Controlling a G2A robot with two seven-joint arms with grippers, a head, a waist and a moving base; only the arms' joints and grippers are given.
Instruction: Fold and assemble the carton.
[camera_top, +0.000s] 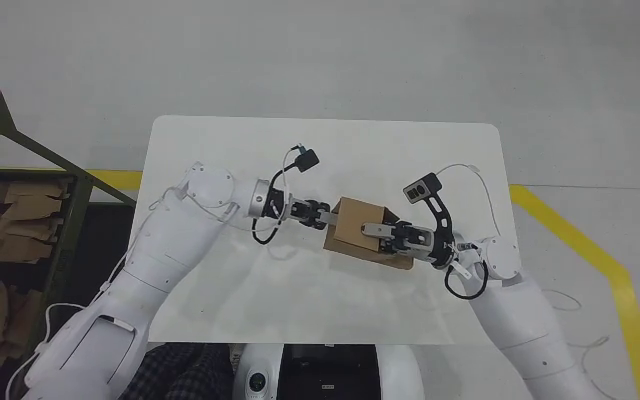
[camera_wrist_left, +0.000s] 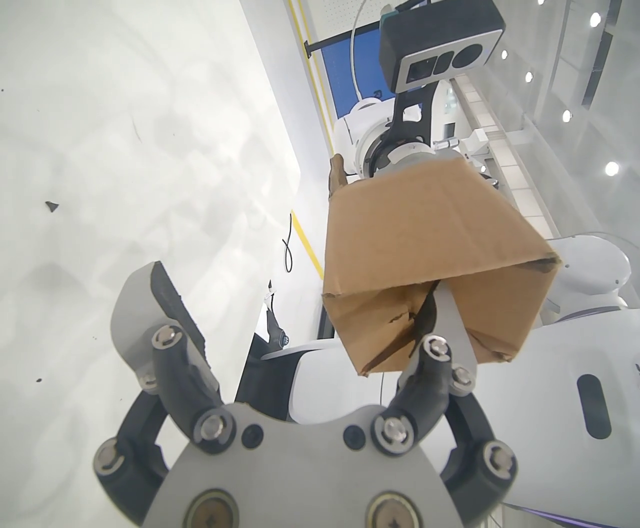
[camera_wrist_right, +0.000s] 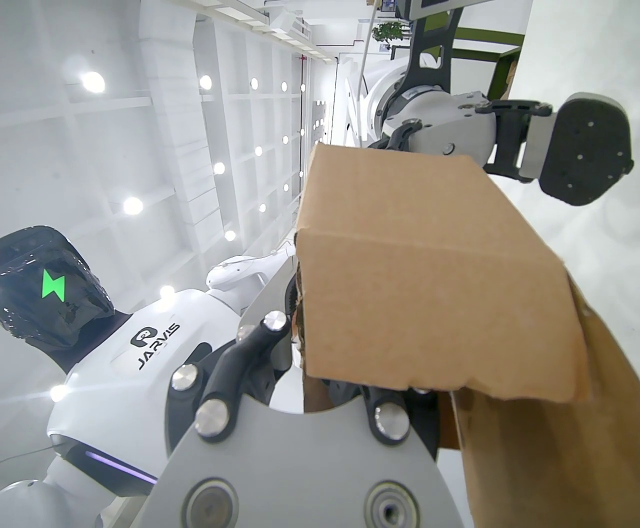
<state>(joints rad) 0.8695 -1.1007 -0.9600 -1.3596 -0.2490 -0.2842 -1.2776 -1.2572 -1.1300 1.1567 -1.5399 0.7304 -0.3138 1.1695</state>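
Left tool (camera_wrist_left: 300, 292) wide, right tool (camera_top: 385, 232) gripping carton (camera_wrist_right: 425, 280)

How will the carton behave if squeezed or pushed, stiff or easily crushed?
The carton likely buckles under a squeeze: its end flaps look creased and torn. It is probably light, being thin hollow cardboard with one finger of the left tool inside it. Flat faces suggest no rolling.

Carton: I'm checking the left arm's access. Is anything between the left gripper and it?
Nothing visible stands between them. The left gripper is open and right at the carton: one finger pokes into its near end, and the other is free beside it.
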